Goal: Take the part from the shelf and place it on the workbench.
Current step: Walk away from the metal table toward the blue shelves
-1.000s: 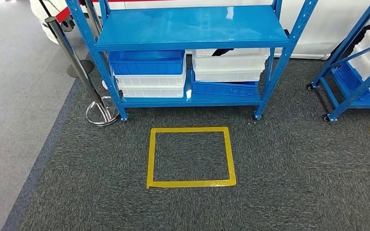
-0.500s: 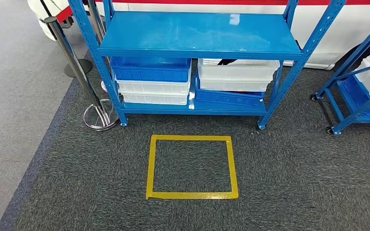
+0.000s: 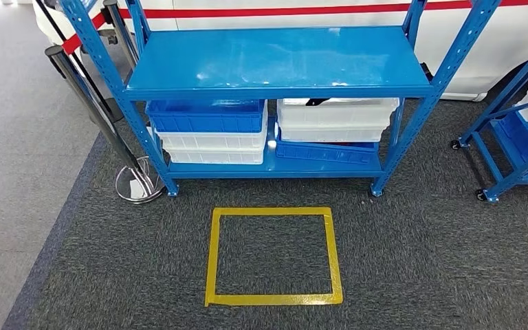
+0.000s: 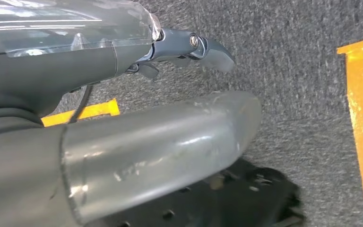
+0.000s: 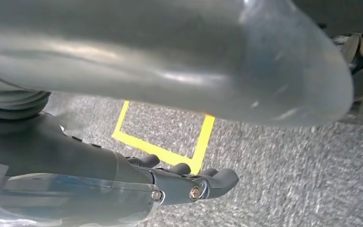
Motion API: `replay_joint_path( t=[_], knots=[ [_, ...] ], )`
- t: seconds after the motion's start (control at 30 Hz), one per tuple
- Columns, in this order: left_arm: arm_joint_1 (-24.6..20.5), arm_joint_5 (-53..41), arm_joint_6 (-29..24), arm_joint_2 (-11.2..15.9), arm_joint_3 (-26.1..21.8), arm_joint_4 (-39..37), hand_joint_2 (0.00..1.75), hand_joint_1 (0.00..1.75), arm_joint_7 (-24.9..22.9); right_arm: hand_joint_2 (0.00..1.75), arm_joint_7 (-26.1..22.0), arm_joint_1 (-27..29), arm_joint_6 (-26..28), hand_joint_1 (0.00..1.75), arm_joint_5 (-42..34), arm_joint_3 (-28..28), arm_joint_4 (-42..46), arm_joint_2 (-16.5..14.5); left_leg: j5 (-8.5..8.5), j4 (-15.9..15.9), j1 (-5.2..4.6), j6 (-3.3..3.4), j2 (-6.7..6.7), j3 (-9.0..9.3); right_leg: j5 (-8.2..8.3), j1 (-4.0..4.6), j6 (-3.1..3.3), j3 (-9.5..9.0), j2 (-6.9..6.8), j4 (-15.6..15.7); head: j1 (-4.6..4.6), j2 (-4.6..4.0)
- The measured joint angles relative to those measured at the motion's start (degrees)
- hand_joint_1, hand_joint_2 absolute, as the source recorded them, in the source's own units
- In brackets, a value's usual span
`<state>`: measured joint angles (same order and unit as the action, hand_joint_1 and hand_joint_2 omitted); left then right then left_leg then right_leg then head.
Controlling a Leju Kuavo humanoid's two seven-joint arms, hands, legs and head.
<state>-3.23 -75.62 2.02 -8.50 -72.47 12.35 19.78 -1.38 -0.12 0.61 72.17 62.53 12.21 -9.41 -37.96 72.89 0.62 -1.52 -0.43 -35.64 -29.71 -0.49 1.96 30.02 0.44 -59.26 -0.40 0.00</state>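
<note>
The blue shelf [image 3: 275, 65] stands on dark carpet [image 3: 419, 261] and serves as the landmark here. Its upper deck is bare and glossy. On its lower deck, at the left, sits a stack of three bins: a blue bin [image 3: 205, 115] on top of two white bins [image 3: 212, 147]. At the right of the same deck two stacked white bins rest on a tilted blue bin [image 3: 324, 150]. That makes six bins, two blue and four white. A dark object [image 3: 314, 102] pokes above the rim of the upper right-hand white bin; whether it is the part cannot be told, and the inside of the other bins is hidden by the upper deck.

Left of the shelf, a chrome stanchion post [image 3: 89, 103] rises from a round base [image 3: 137, 185] that nearly touches the shelf's front left leg, with a red belt [image 3: 75, 40] running off its top. In front of the shelf one yellow tape square [image 3: 273, 256] is marked on the carpet. Right of the shelf stands a second blue rack [image 3: 515, 130] on castors, holding a white bin at the picture's edge. Behind both runs the side of a white vehicle with a red stripe [image 3: 282, 11].

The left hand [image 4: 189, 47] hangs above the carpet near yellow tape, fingers loosely extended, holding nothing. The right hand [image 5: 189, 182] hangs likewise over the carpet, fingers relaxed and apart, grasping nothing.
</note>
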Motion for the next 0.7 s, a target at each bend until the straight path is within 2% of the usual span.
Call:
replay_joint_path(
  t=[0.03, 0.1, 0.13, 0.17, 0.23, 0.3, 0.37, 0.43, 0.47, 0.5, 0.53, 0.57, 0.6, 0.63, 0.67, 0.7],
  knots=[
    [0.07, 0.00, -0.01, 0.01, -0.01, 0.00, 0.00, 0.00, 0.01, 0.00, 0.00, 0.03, -0.01, 0.00, 0.00, 0.03, -0.01, -0.02, 1.83, -2.37, 0.00, 0.07, 0.03, -0.20, -0.73, -0.01, -0.11, -0.98, 0.01, 0.00, 0.01, 0.00],
    [0.28, 0.00, -0.01, 0.02, 0.00, 0.00, 0.00, 0.00, 0.01, 0.00, 0.01, 0.09, -0.02, 0.00, 0.00, 0.07, -0.02, -0.07, 8.16, -8.47, -0.18, 0.56, 0.16, -0.03, -2.21, 0.02, -0.49, -2.68, 0.01, -0.02, 0.08, 0.00],
    [0.37, -0.01, -0.01, 0.03, 0.01, 0.00, 0.00, 0.00, 0.01, 0.00, 0.01, 0.04, -0.02, 0.00, 0.00, 0.09, -0.02, -0.10, 10.49, -10.61, -0.36, 0.92, 0.24, 0.10, -2.86, 0.06, -0.81, -3.22, 0.06, 0.00, 0.12, 0.00],
    [0.45, -0.01, -0.02, 0.03, 0.01, 0.00, 0.00, 0.00, 0.02, 0.00, 0.03, -0.04, -0.01, 0.00, 0.00, 0.12, -0.02, -0.12, 11.77, -11.65, -0.56, 1.35, 0.29, 0.16, -3.31, 0.08, -1.19, -3.64, 0.09, 0.15, 0.14, 0.00],
    [0.46, -0.02, -0.04, 0.02, 0.01, 0.00, 0.00, 0.00, 0.05, 0.00, 0.05, -0.22, -0.01, 0.00, 0.00, 0.15, -0.02, -0.14, 11.55, -12.38, -0.70, 2.25, 0.21, 0.93, -3.22, 0.16, -2.12, -4.28, 0.14, 0.08, 0.11, 0.00],
    [0.42, -0.02, -0.05, -0.05, 0.01, 0.00, 0.00, 0.00, 0.11, 0.00, 0.06, -0.31, 0.01, 0.00, 0.00, 0.15, 0.00, -0.12, 11.45, -13.74, -0.45, 3.10, 0.09, 2.71, -2.60, 0.12, -2.85, -3.89, 0.04, -2.22, 0.25, 0.00],
    [0.34, -0.02, -0.05, -0.12, 0.01, 0.00, 0.00, 0.00, 0.14, 0.00, 0.05, -0.47, 0.02, 0.00, 0.00, 0.16, 0.01, -0.11, 11.06, -14.94, -0.28, 3.68, 0.07, 4.49, -3.66, -0.05, -3.21, -0.55, -0.07, -7.85, 0.56, 0.00],
    [0.24, -0.02, -0.08, -0.11, 0.01, 0.00, 0.00, 0.00, 0.14, 0.00, 0.05, -0.55, 0.01, 0.00, 0.00, 0.16, 0.01, -0.12, 10.23, -15.35, -0.29, 3.87, 0.02, 5.65, -6.78, -0.18, -3.41, 4.38, -0.10, -13.58, 0.71, 0.00],
    [0.24, -0.01, -0.09, -0.11, 0.00, 0.00, 0.00, 0.00, 0.14, 0.00, 0.05, -0.51, 0.01, 0.00, 0.00, 0.16, 0.01, -0.12, 9.66, -15.38, -0.30, 3.82, -0.03, 6.31, -7.90, -0.25, -3.56, 6.23, -0.11, -14.79, 0.71, 0.00],
    [0.28, -0.01, -0.10, -0.11, -0.01, 0.00, 0.00, 0.00, 0.14, 0.00, 0.06, -0.44, 0.00, 0.00, 0.00, 0.16, 0.01, -0.12, 9.00, -15.38, -0.30, 3.71, -0.12, 7.13, -7.99, -0.28, -3.63, 7.33, -0.12, -14.43, 0.74, 0.00],
    [0.33, 0.00, -0.10, -0.12, -0.01, 0.00, 0.00, 0.00, 0.14, 0.00, 0.07, -0.34, 0.00, 0.00, 0.00, 0.18, 0.01, -0.11, 8.31, -15.39, -0.30, 3.57, -0.18, 8.06, -6.68, -0.30, -3.66, 7.63, -0.13, -12.47, 0.74, 0.00],
    [0.40, 0.00, -0.10, -0.14, 0.00, 0.00, 0.00, 0.00, 0.14, 0.00, 0.07, -0.18, 0.00, 0.00, 0.00, 0.20, 0.01, -0.11, 7.57, -15.42, -0.30, 3.40, -0.21, 8.92, -3.94, -0.27, -3.55, 7.44, -0.16, -9.33, 0.76, 0.00],
    [0.44, 0.00, -0.09, -0.17, 0.00, 0.00, 0.00, 0.00, 0.14, 0.00, 0.07, 0.00, 0.00, 0.00, 0.00, 0.25, 0.01, -0.09, 6.82, -15.35, -0.34, 3.20, -0.19, 9.68, -0.28, -0.17, -3.26, 7.23, -0.20, -5.96, 0.81, -0.01],
    [0.39, -0.01, -0.09, -0.21, 0.01, 0.00, 0.00, 0.00, 0.14, 0.00, 0.07, 0.09, 0.00, 0.00, 0.00, 0.31, 0.01, -0.08, 6.15, -15.37, -0.41, 2.93, -0.21, 10.17, 2.46, -0.01, -2.90, 7.05, -0.22, -3.36, 0.86, -0.01],
    [0.31, -0.01, -0.08, -0.24, 0.01, 0.00, 0.00, 0.00, 0.14, 0.00, 0.07, 0.12, 0.00, 0.00, 0.00, 0.37, 0.01, -0.07, 5.61, -15.50, -0.47, 2.59, -0.22, 10.53, 4.50, 0.15, -2.51, 6.98, -0.24, -1.71, 0.90, -0.01],
    [0.21, -0.02, -0.08, -0.26, 0.01, 0.00, 0.00, 0.00, 0.14, 0.00, 0.07, 0.08, 0.00, 0.00, 0.00, 0.40, 0.01, -0.07, 5.37, -15.48, -0.54, 2.23, -0.26, 10.92, 5.22, 0.28, -2.12, 6.97, -0.21, -1.05, 0.93, -0.01]
  ],
)
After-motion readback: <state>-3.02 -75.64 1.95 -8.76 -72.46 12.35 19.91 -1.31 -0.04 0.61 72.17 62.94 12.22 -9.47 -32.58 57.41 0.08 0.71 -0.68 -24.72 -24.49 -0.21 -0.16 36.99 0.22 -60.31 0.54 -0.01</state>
